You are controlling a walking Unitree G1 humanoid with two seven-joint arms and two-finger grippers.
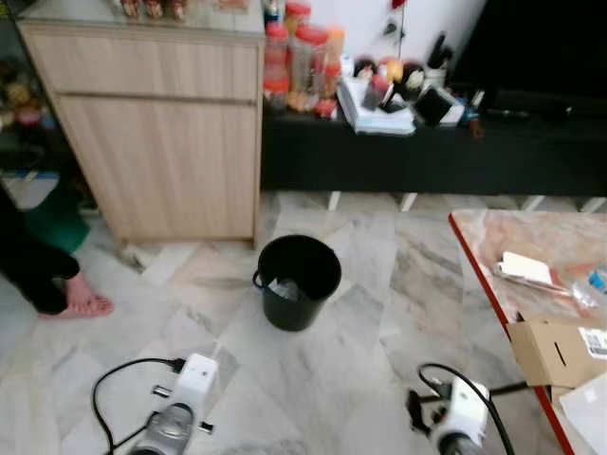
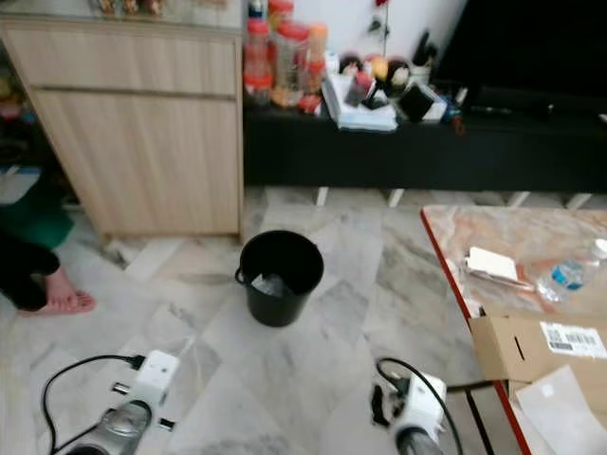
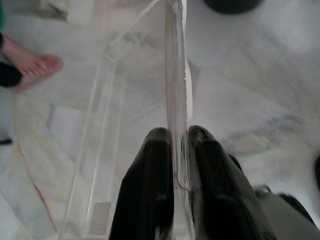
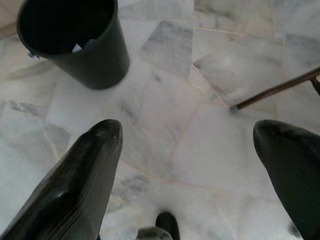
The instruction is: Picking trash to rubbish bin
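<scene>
Left gripper (image 3: 179, 145): fingers pinched on a clear, rigid plastic tray (image 3: 135, 100), thin-walled and rectangular; long axis runs straight out from the fingertips toward the bin (image 1: 298, 281). Bin: round, black, smooth plastic, upright on marble floor (image 1: 379, 284), ahead of both grippers. Right gripper (image 4: 187, 137): fingers wide apart, empty.

Floor (image 1: 360, 379): pale grey-veined marble tiles, evenly lit. Wooden cabinet (image 1: 156, 133): light oak finish, glass top, standing at rear left. Low black TV console (image 1: 427, 156): along the back wall, cluttered with jars (image 1: 299, 57), books and small items. White wall (image 1: 379, 24) behind. Table (image 1: 493, 242): marbled pink top with red edge, at right; its thin leg (image 4: 280, 89) meets the floor.
</scene>
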